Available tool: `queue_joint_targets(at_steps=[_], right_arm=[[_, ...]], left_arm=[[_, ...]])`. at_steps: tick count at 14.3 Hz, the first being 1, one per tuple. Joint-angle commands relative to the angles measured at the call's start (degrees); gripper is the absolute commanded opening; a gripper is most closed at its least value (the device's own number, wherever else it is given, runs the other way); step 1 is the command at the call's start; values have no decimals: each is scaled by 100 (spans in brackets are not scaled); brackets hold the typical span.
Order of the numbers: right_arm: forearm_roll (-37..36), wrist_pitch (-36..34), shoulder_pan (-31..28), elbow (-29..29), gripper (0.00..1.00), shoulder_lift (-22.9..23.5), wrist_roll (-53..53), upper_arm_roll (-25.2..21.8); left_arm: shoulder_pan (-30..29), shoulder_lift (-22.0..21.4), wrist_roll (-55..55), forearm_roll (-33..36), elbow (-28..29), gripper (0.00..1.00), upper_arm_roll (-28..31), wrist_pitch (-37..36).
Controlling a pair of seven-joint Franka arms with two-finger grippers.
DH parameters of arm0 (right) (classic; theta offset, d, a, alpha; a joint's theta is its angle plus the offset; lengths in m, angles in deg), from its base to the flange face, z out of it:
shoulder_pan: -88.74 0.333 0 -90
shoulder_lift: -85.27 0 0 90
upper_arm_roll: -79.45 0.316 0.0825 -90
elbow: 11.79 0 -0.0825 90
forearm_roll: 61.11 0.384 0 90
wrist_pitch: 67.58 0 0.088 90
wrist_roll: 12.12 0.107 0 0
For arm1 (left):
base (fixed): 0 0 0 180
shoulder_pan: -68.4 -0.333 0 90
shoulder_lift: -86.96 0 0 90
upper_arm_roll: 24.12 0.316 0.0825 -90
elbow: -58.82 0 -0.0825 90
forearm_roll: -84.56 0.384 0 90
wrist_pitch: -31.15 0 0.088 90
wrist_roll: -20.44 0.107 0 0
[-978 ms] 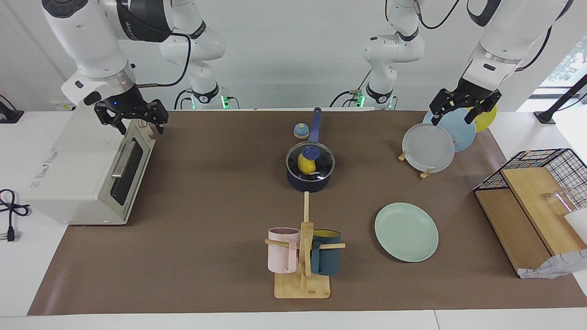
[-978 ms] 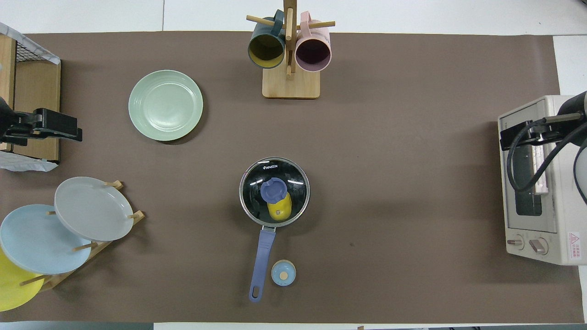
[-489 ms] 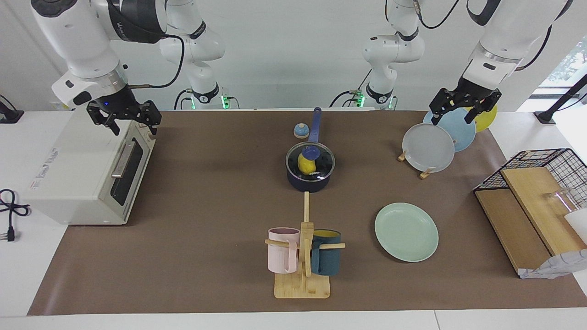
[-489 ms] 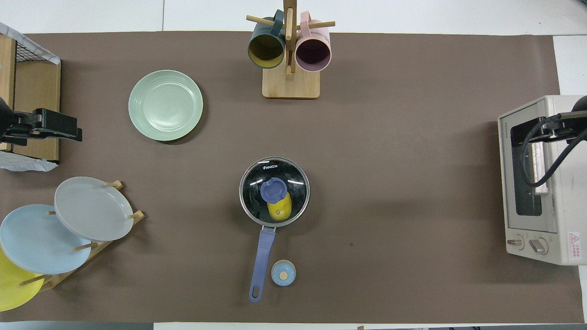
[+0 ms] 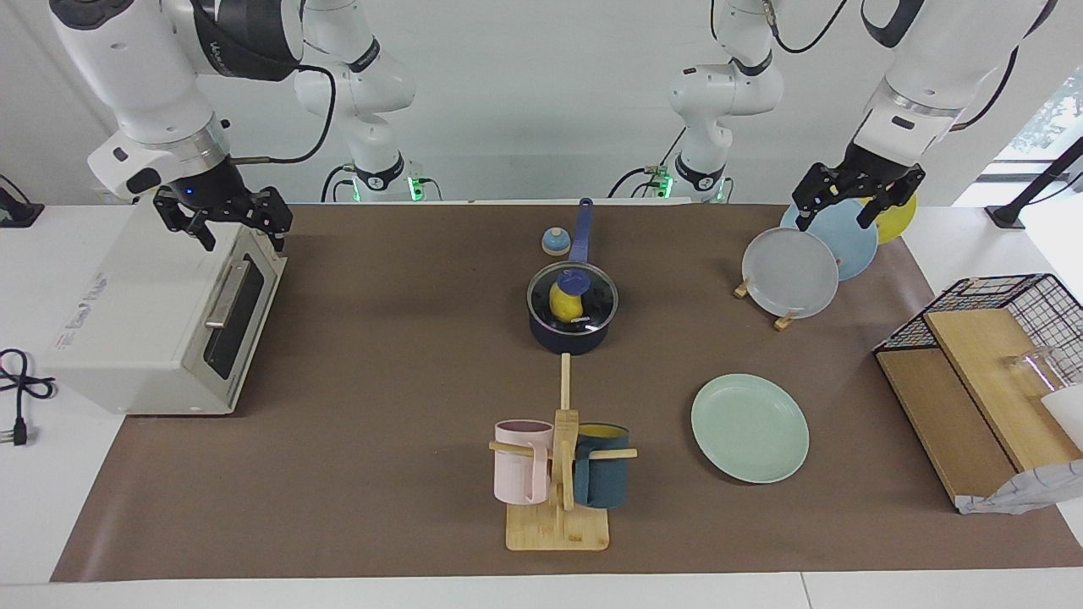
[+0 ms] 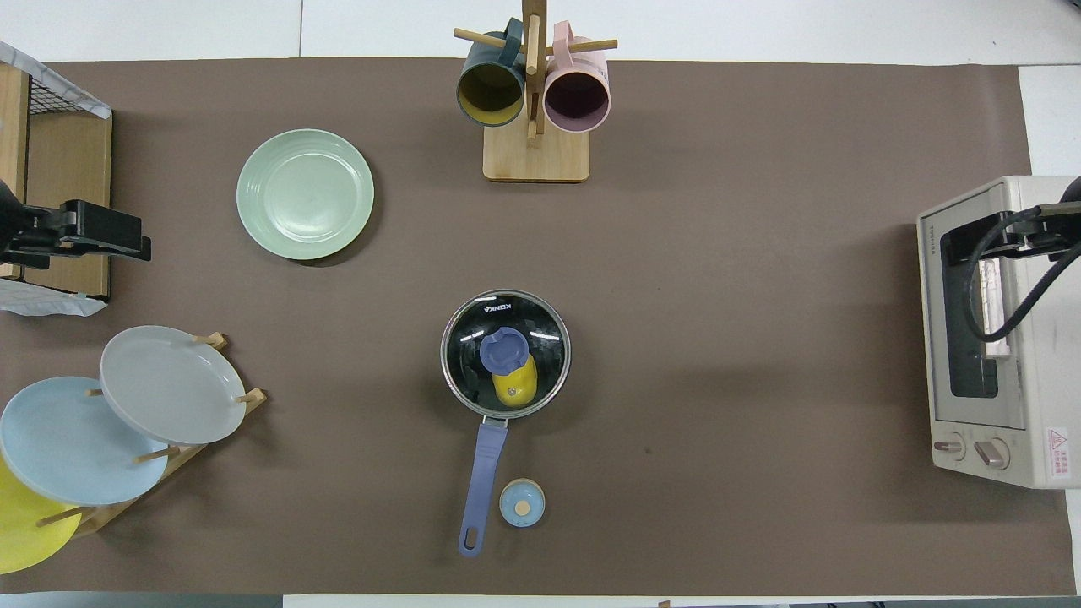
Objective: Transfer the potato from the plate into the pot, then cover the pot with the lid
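Potato (image 5: 564, 302) sits inside the pot (image 5: 569, 331), lid (image 5: 594, 298) seated flat on the rim, blue knob centred; plate (image 5: 750, 428) is bare, farther from the robots than the pot and toward the left arm's end. Both task steps look done. Right gripper (image 5: 227, 222) hangs over the toaster oven (image 5: 161, 315), fingers spread wide, holding nothing. Left gripper (image 5: 856, 198) hangs over the plate rack (image 5: 810, 258), also wide and empty; it waits. What is left, I'd judge, is just parking: keep both arms high and out at the table ends, no sweep back across the middle, since a brush on the pot's long handle would spin it and could unseat the lid. Right arm's cable hangs near the oven, so mind a snag there. Surface is a brown mat (image 5: 381, 338) over a white table, flat, matte. On it too: a small blue dome (image 5: 555, 242) just beside the pot handle, nearer the robots; a mug tree (image 5: 560, 474) with a pink and a dark mug, farther from the robots than the pot; a wire basket (image 5: 1007, 317) with wooden boards at the left arm's end. White wall by the arm bases, a window at one side.
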Motion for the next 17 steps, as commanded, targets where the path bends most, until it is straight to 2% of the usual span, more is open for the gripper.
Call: queue_joint_targets(at_steps=[1, 17], right_arm=[[47, 68, -61, 146, 100, -101, -149, -35], [206, 33, -17, 173, 100, -110, -140, -70]], left_arm=[[-52, -174, 8, 70, 208, 100, -2, 142], [-44, -174, -27, 88, 208, 100, -2, 63]])
